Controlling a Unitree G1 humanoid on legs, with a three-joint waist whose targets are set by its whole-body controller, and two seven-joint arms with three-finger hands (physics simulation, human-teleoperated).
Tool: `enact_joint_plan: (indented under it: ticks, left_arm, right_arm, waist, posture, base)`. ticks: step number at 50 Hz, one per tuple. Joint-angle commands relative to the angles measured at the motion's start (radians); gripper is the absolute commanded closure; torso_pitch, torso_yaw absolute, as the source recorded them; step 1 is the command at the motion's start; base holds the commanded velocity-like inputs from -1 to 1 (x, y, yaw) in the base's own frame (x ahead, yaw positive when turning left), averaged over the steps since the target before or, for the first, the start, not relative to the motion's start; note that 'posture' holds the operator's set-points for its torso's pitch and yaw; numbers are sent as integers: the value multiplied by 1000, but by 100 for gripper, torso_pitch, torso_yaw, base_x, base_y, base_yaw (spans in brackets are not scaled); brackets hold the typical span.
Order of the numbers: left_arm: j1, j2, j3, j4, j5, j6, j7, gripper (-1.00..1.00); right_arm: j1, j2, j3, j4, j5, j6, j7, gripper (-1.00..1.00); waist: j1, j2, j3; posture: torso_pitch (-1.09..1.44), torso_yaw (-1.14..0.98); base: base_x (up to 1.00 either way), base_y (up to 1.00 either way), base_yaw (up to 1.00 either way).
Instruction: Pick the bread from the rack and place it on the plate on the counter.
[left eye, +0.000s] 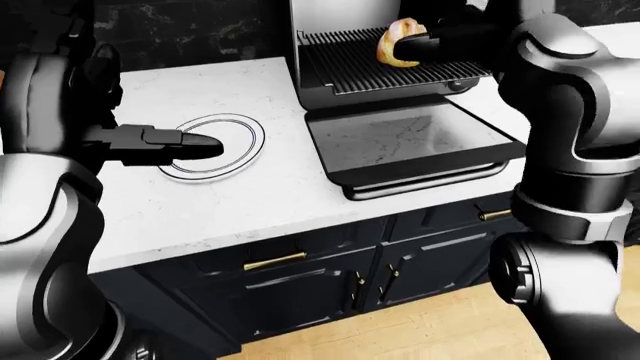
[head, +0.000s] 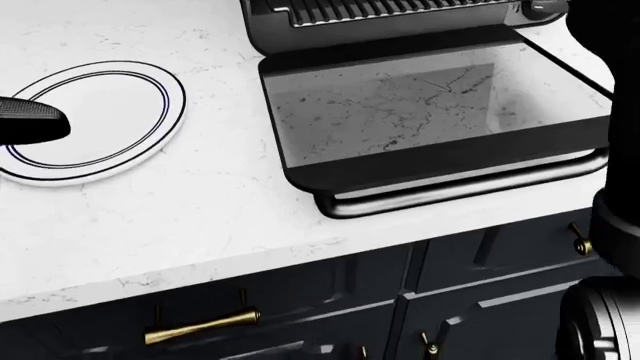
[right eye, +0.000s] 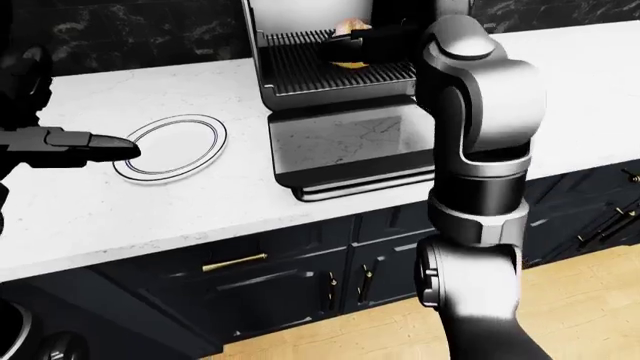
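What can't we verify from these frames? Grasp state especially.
- Right hand at the bread on the rack: whether the fingers close round it is unclear in the left-eye view; the hand itself hides part of the bread in the right-eye view.
- Head view: bread cut off by the top edge.
- Left hand beside the plate: finger spread unreadable, dark shape.

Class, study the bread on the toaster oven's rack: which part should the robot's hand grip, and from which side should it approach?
Grip the bread across its rounded body, entering through the open mouth above the lowered door; the oven's walls likely block other sides. The right hand is already there.
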Motion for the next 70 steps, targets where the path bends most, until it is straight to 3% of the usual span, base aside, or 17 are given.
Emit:
enact_joint_plan:
  ticks: [1, 26, 70]
  left_arm:
    - [-23, 11, 8, -16, 3, -32, 5, -100]
    - [2, 10, 14, -21, 5, -44, -1, -100]
    - [2, 22, 24, -15, 3, -46, -8, -100]
  right_arm:
    - [-44, -7, -8, 1, -33, -68, 16, -100]
    - [-178, 14, 4, 382, -141, -294, 103, -100]
    - [-160, 83, 23, 521, -154, -381, 135, -100]
  waist:
    - [0, 2, -28]
    - [0, 8, -39]
    - [-4, 12, -38]
  posture:
    - [0, 0]
    - [0, 0]
    - [0, 0]
  base:
    - [0, 0, 0]
    - [0, 0, 0]
    - [0, 0, 0]
